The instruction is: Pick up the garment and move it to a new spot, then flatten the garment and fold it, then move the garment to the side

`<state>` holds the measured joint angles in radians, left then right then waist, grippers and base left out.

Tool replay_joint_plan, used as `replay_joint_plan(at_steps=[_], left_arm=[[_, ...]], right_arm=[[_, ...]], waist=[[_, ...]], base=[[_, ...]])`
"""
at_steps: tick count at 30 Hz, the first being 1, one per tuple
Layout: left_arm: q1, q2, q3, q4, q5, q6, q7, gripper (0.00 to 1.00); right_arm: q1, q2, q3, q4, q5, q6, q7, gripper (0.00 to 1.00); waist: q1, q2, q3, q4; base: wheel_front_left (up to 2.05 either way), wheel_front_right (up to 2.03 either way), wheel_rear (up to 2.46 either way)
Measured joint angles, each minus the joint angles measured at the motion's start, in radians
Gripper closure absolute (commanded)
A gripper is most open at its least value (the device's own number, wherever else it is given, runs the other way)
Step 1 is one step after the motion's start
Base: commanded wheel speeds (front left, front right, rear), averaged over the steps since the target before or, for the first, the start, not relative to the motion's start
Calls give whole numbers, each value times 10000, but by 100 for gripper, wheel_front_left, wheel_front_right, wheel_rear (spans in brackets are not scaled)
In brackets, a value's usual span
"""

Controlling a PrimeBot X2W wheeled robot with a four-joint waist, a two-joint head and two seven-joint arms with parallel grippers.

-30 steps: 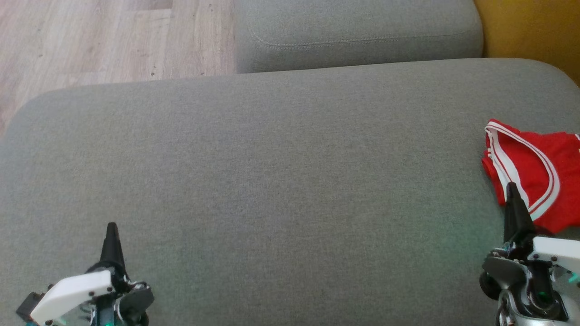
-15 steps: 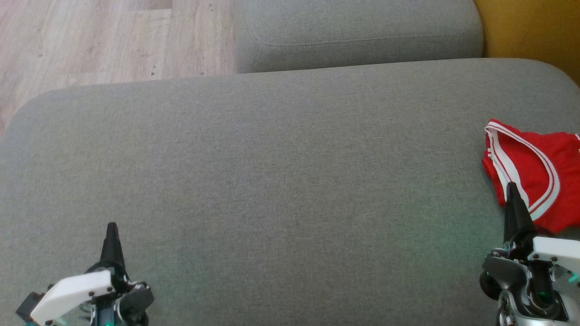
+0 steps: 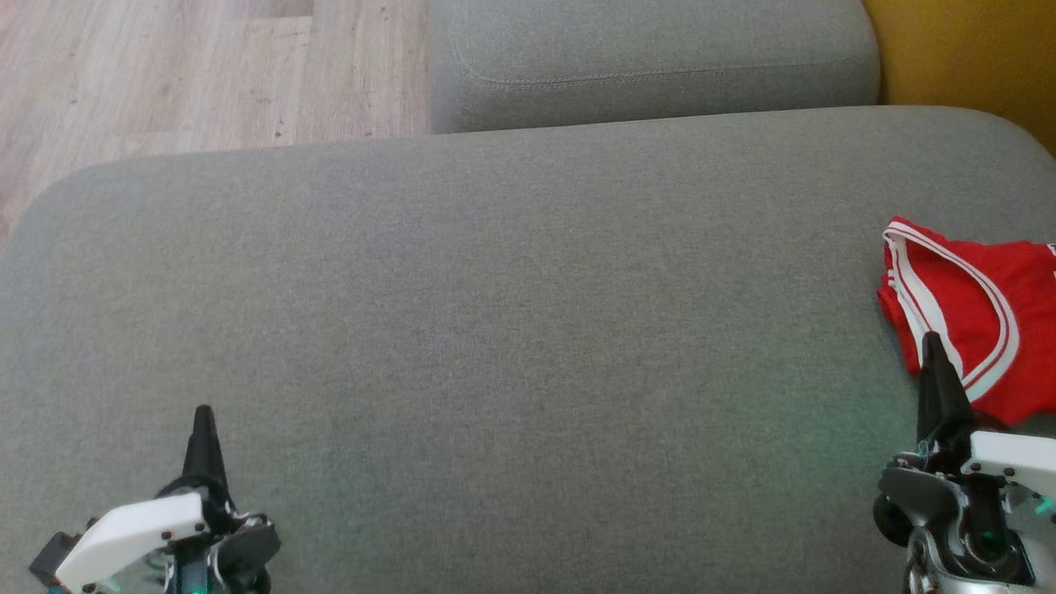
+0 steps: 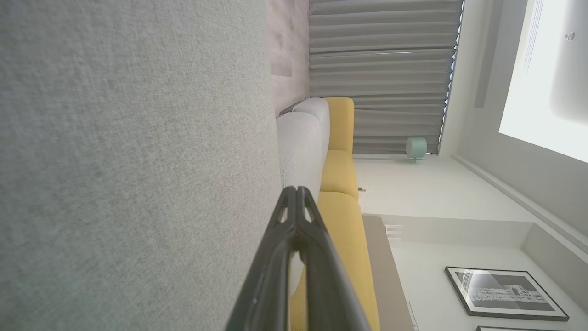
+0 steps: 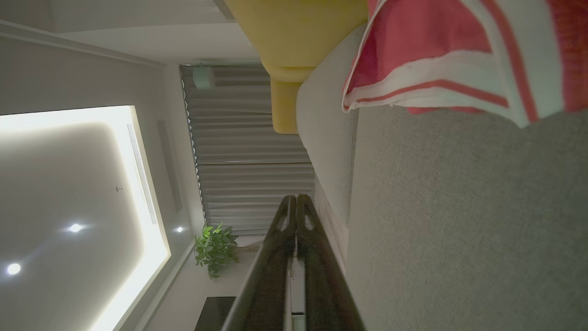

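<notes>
Head view, nearest first: the left gripper (image 3: 203,411) sits at the lower left, its two dark fingers pressed together into a single point, holding nothing. At the lower right, the right gripper (image 3: 931,337) is closed the same way and is likewise empty. Both hang over the near part of a broad grey cushion (image 3: 511,313).

Just beyond the right gripper lies the garment (image 3: 986,322), red with white stripes along its edges, bunched in loose folds on the cushion's right side and cut off by the picture's right edge. From the head camera the right fingertip overlaps the garment's near hem. In the right wrist view the cloth lies ahead of the closed fingers and off to one side, with none of it between them.

In the left wrist view, the closed fingers run alongside bare grey fabric, well apart from the garment.

Farther back, a second grey cushion (image 3: 652,58) butts against the big one. Pale wood floor (image 3: 165,74) lies to its left and a yellow surface (image 3: 965,49) to its right. Beyond, the wrist views show grey curtains (image 4: 381,69), a framed picture (image 4: 505,294) and a green plant (image 5: 216,248).
</notes>
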<state>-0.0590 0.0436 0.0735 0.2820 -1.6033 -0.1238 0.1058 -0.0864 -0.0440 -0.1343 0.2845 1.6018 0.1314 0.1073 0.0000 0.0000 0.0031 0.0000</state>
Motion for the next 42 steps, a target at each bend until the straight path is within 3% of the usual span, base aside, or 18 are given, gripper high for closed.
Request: replay_joint_plan(at_steps=[42], left_arm=[[0, -2, 0, 0, 0, 0, 0, 100]], right_arm=[[0, 0, 0, -4, 0, 0, 0, 100]], waist=[[0, 0, 0, 0]], base=[[0, 0, 0]])
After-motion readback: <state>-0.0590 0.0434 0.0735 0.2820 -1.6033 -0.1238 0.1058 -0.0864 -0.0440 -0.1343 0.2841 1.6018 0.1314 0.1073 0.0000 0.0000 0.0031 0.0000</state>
